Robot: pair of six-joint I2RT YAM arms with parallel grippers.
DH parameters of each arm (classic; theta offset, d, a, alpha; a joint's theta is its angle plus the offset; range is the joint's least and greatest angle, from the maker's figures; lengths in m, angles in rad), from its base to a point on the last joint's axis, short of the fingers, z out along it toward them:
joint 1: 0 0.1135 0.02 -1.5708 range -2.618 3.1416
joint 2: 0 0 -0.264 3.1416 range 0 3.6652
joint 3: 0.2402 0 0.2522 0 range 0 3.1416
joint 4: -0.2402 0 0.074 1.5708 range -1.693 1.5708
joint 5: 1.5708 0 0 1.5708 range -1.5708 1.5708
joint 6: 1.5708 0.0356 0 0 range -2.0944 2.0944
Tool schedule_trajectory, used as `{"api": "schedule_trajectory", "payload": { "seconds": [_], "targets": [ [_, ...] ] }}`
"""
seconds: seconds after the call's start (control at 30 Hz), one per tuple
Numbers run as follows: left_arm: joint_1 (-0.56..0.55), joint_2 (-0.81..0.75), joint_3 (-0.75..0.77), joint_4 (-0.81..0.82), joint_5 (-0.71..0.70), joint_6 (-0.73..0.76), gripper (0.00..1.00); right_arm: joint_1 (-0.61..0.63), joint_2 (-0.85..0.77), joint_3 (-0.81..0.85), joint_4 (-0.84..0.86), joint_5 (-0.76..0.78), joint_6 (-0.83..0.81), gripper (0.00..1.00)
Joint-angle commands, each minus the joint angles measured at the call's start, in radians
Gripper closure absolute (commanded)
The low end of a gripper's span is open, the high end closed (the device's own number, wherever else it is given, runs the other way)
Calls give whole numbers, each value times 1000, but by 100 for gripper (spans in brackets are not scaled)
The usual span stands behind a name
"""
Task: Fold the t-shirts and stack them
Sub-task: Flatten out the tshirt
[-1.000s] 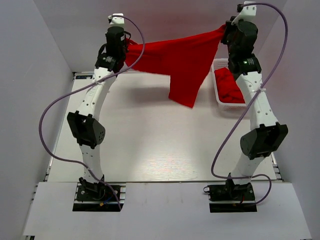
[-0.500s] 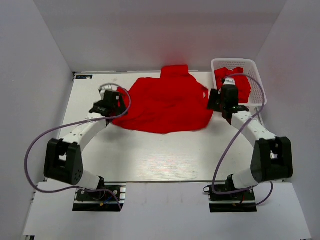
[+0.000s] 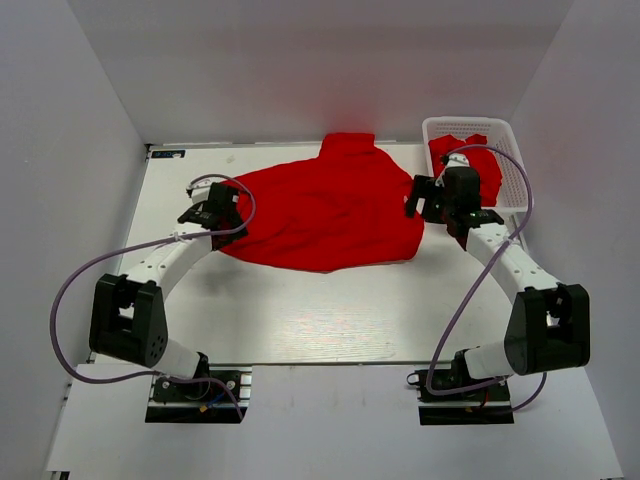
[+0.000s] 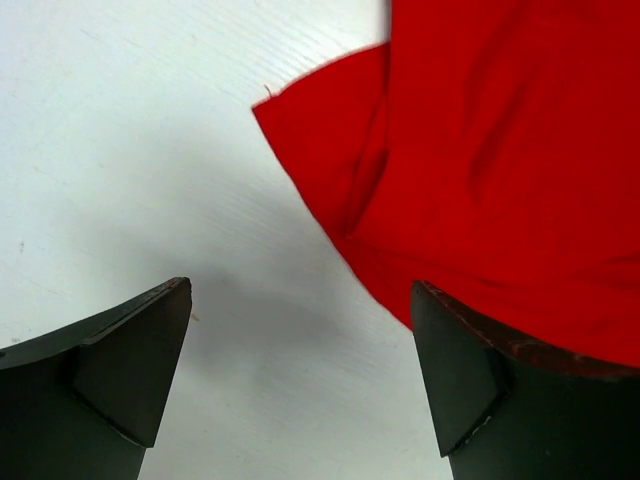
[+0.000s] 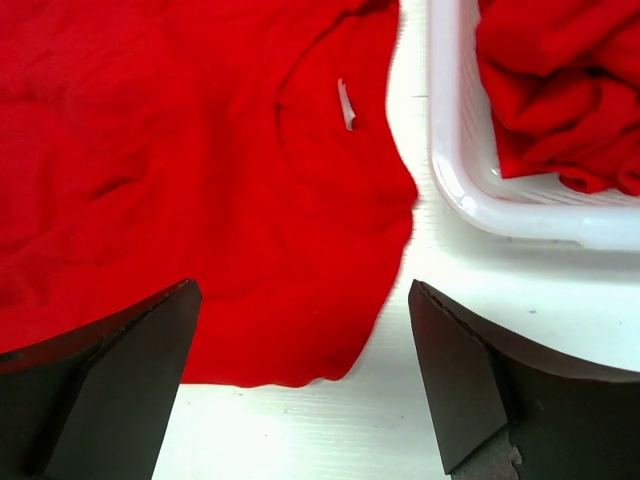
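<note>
One red t-shirt [image 3: 330, 208] lies spread on the white table, a sleeve pointing to the back. My left gripper [image 3: 228, 220] hovers at its left edge, open. In the left wrist view the shirt's corner [image 4: 500, 170] lies ahead and to the right of the left gripper [image 4: 300, 345], with only bare table between the fingers. My right gripper [image 3: 420, 200] is at the shirt's right edge, open. Seen from the right wrist, the shirt [image 5: 200, 180] with its white neck label [image 5: 345, 103] lies flat below the right gripper [image 5: 300, 345], not pinched.
A white lattice basket [image 3: 515, 165] stands at the back right, close to my right gripper, with more crumpled red t-shirts [image 3: 470, 165] inside. Its rim [image 5: 470, 170] is just right of the spread shirt. Grey walls close in the table on three sides.
A second ago both grippers held the t-shirt stretched up in the air. It has come down flat on the table, and both grippers have opened and let go.
</note>
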Motion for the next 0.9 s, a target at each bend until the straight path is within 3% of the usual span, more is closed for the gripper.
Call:
{"api": "schedule_trajectory", "payload": {
  "seconds": [0.0, 0.13, 0.27, 0.47, 0.63, 0.73, 0.87],
  "targets": [
    [37, 9, 59, 6, -57, -26, 0, 6, -11, 13, 42, -48, -41, 10],
    [89, 78, 123, 98, -31, 21, 0, 14, 20, 5, 65, -141, -68, 10],
    [110, 209, 242, 162, 103, 93, 0, 37, 75, 33, 81, -184, -128, 10],
    [98, 428, 392, 314, 326, 181, 0, 80, 291, 171, 93, -233, -120, 10],
    [89, 607, 525, 305, 504, 201, 0, 86, 477, 294, 91, -238, -41, 10],
    [89, 638, 535, 307, 547, 201, 0, 86, 520, 285, 107, -227, 4, 10],
    [89, 597, 371, 379, 625, 189, 0, 84, 520, 181, 107, -207, 76, 10]
  ]
}}
